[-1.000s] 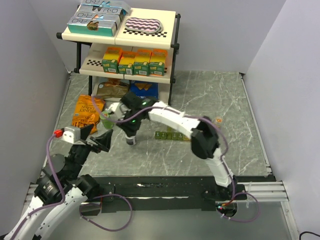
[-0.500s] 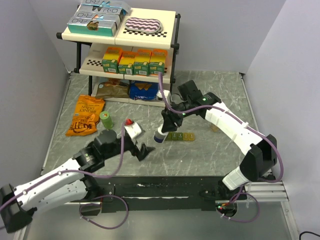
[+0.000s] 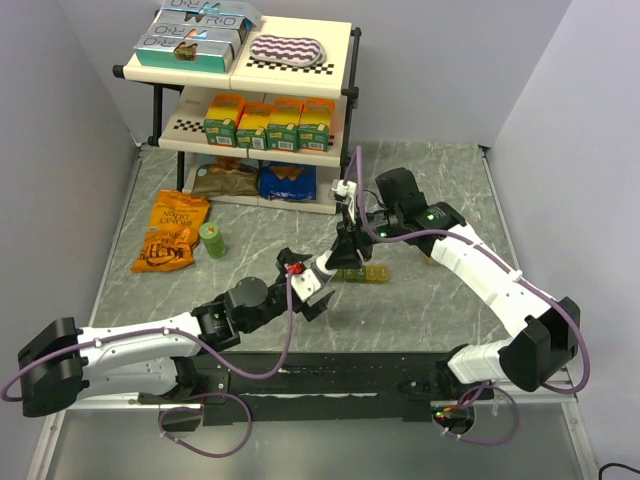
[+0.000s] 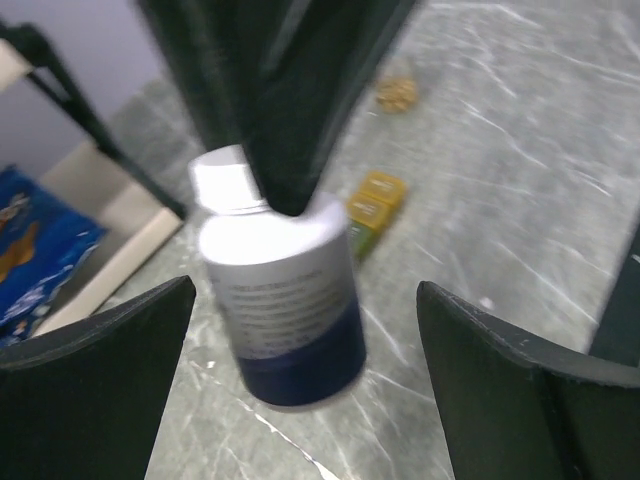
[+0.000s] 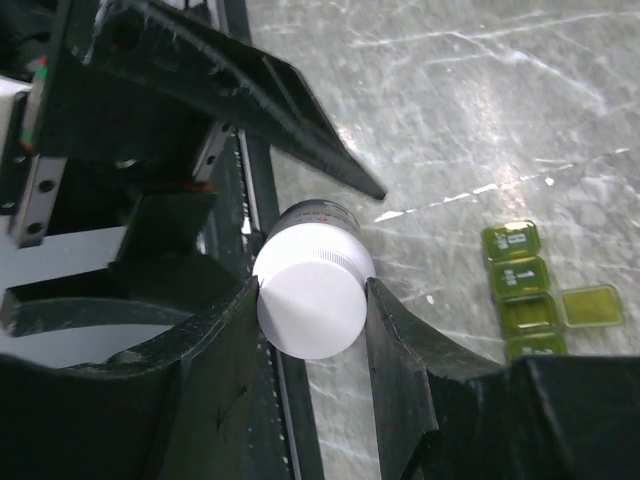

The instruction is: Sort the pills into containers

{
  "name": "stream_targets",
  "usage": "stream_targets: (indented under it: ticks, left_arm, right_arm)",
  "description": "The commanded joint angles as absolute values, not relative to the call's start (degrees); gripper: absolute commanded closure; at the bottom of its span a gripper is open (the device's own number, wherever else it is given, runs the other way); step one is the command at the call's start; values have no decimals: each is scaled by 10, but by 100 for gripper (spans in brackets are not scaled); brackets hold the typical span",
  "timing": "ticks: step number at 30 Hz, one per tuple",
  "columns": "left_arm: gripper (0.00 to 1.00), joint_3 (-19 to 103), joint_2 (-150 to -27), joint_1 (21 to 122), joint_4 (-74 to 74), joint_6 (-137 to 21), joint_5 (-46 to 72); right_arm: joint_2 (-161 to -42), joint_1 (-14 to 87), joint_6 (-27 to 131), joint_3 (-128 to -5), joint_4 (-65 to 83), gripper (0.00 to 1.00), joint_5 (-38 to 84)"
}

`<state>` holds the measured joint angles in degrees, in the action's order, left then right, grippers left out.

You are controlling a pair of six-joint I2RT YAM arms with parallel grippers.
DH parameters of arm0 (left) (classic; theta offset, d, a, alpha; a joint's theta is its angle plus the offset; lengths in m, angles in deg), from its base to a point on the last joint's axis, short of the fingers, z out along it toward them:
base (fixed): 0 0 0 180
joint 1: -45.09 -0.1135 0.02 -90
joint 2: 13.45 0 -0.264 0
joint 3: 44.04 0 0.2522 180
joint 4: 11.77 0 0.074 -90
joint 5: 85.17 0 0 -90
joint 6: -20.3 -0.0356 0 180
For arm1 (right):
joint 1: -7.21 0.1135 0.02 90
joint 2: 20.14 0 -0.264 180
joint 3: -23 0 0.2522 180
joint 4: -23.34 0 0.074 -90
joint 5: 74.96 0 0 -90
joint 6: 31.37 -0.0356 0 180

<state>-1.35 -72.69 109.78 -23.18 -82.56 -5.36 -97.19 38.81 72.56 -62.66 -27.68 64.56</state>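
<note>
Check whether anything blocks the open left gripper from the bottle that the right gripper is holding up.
Nothing visible does. The bottle hangs tilted in the open gap between the fingers of the left gripper, with no other object in front of it. Only the right gripper touches it, clamped on its white cap from above.

The left gripper (image 4: 305,295), jaws wide, frames a white pill bottle (image 4: 285,300) clamped at its cap by the right gripper (image 4: 285,195), with the containers (image 4: 375,205) just beyond.
</note>
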Motion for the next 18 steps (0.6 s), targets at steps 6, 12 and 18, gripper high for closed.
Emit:
stream_targets:
  ticks: [6, 12, 18]
  left_arm:
    - [13, -2, -744, 1114, -301, -819, -148]
    - [21, 0, -747, 1115, -279, -814, -138]
    - [58, 12, -743, 1114, -254, -804, -109]
  right_arm:
    - [-950, 375, 658, -606, -204, 95, 719]
    - [-950, 372, 642, -601, -193, 95, 731]
    - [-948, 371, 645, -591, -187, 95, 729]
